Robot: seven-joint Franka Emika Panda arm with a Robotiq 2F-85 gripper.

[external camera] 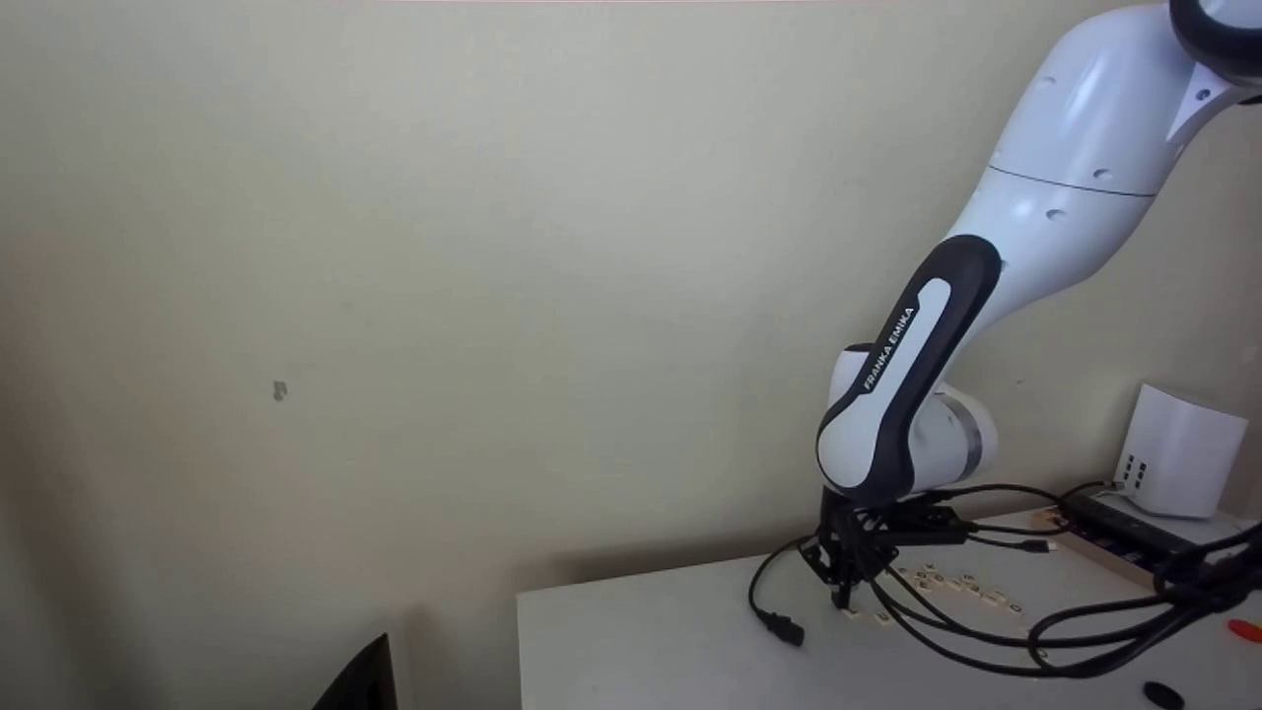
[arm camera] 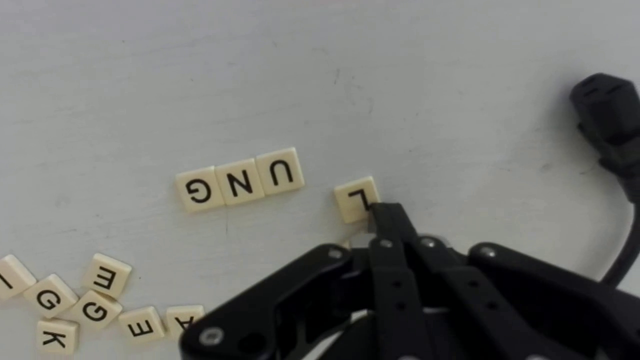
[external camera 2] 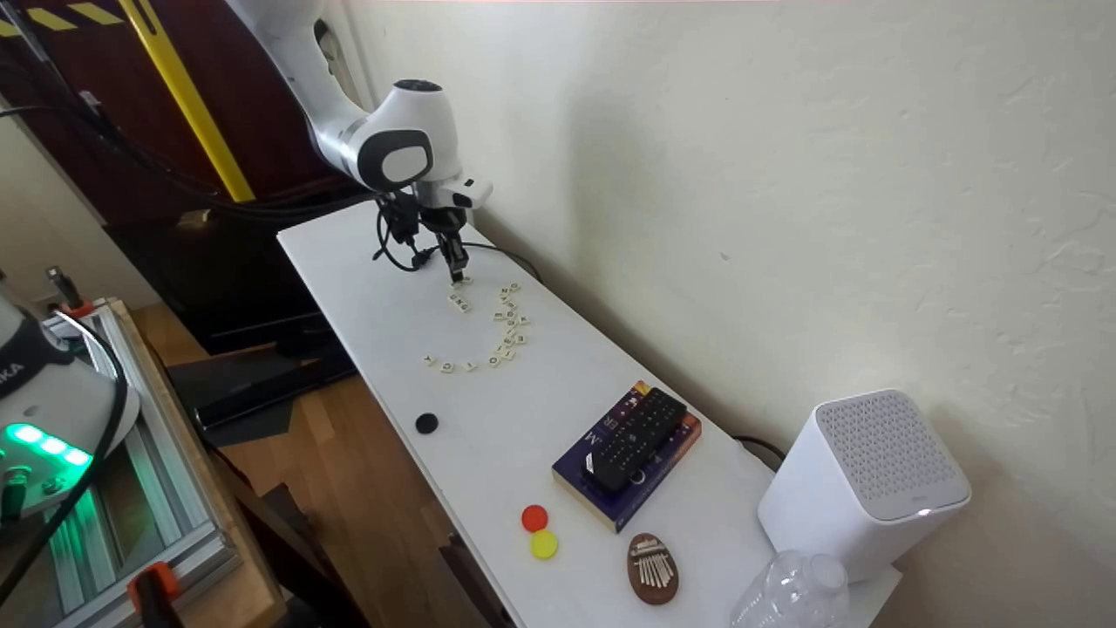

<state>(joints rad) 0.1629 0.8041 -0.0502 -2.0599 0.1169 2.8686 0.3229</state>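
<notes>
My gripper (arm camera: 386, 210) is shut with nothing visible between its fingers. Its tips point down close to the white table in both exterior views. A cream letter tile marked L (arm camera: 352, 197) lies flat right beside the tips, which cover its right edge in the wrist view; whether they press on it I cannot tell. To the left of that tile, across a small gap, a touching row holds the tiles G (arm camera: 200, 189), N (arm camera: 240, 181) and U (arm camera: 280, 171). A pale sliver under the left finger linkage may be another tile, mostly hidden.
Several loose tiles, among them a K tile (arm camera: 57, 336), curve across the table. A black power plug (arm camera: 607, 107) with its cable lies near the gripper. Farther along are a black disc (external camera 2: 426, 423), a book (external camera 2: 575, 462) under a remote (external camera 2: 636, 436), and a white router-like box (external camera 2: 863, 488).
</notes>
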